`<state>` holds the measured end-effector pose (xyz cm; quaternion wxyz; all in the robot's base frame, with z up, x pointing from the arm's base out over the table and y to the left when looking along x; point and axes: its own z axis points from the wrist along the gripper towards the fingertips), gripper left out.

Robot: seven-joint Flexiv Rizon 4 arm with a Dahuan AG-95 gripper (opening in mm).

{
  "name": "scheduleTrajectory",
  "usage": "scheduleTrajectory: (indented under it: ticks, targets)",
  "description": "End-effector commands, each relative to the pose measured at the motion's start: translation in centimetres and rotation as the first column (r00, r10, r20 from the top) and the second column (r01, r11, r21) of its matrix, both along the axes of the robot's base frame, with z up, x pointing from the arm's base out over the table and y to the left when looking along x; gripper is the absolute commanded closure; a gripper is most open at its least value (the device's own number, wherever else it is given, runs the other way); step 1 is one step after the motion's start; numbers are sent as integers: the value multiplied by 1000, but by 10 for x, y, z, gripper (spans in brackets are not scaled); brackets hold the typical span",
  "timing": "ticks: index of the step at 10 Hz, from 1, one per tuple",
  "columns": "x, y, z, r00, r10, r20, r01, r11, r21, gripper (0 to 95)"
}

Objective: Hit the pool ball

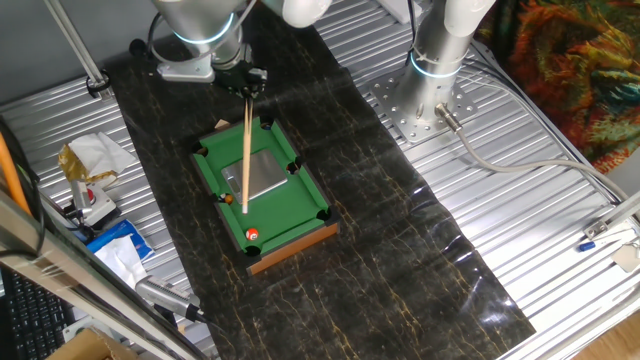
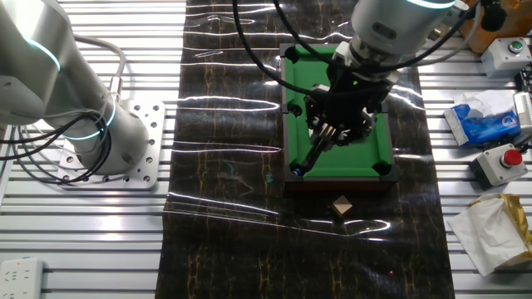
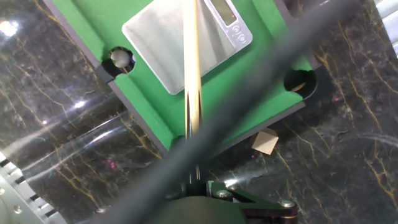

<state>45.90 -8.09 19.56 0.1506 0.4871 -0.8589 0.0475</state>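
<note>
Pool ball point(image 1: 252, 235) is seen on the green felt of the mini pool table point(image 1: 300, 200), near its front rail, just off the cue point(image 1: 246, 150) tip; the cue is pinched by the gripper point(image 1: 247, 88); dark marbled mat point(image 1: 400, 250) underneath, on ribbed metal

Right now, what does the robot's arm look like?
The arm is smooth, rounded and silvery white, with a glowing teal ring around its joints. Black cables loop along it. The gripper is black and boxy. A second white arm stands on a drilled metal plate.
</note>
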Motion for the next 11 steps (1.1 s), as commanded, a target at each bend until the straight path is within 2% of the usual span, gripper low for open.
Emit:
scheduleTrajectory:
  ticks: [1,3,4,6,9,11]
  targets:
    - [0,1,0,1000,2,-1,-2,1000,0,950]
    - [0,1,0,1000,3,2,-3,1000,2,950]
    - [0,1,0,1000,24,14,-24,1000,-3,950]
    - [0,1,0,998,10,54,-10,1000,11,950]
    - [0,1,0,995,96,28,-97,995,27,950]
    - [0,1,0,989,146,1,-146,989,16,950]
